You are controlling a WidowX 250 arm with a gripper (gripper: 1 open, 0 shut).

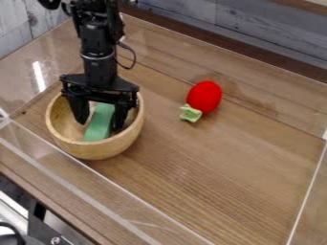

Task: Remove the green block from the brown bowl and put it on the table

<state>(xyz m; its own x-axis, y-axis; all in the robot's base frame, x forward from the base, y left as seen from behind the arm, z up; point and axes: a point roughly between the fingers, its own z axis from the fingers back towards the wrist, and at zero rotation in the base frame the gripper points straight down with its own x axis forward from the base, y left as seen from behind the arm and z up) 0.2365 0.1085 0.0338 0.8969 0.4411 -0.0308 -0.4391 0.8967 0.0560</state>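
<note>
The green block [98, 122] lies inside the brown bowl [79, 144], leaning at a slant with its upper end toward the far wall and its lower end down on the bowl's floor. The claw [101, 112] hangs straight down into the bowl with its jaws spread wide, one finger on each side of the block, and nothing is clamped yet; whether a fingertip already touches the block cannot be told from this view.

The likeliest trouble is a poor bite. Because the block sits tilted, the fingers may close on a slanted face and squeeze it out sideways or let it pivot and drop back into the bowl. The spread fingers also stand close to the bowl's thick rim, so a small offset could make one of them catch the wall and shove or tip the bowl, which sits loose near the near-left corner of the tabletop [230, 182], beside the clear acrylic wall [38, 57]. A weak grip could also drag the bowl upward with the block if the bar wedges across the inside.

The bowl holds only the green block. Out on the tabletop, well apart toward its right side, a red, oval toy fruit or vegetable rests with its small pale-green top attached.
</note>
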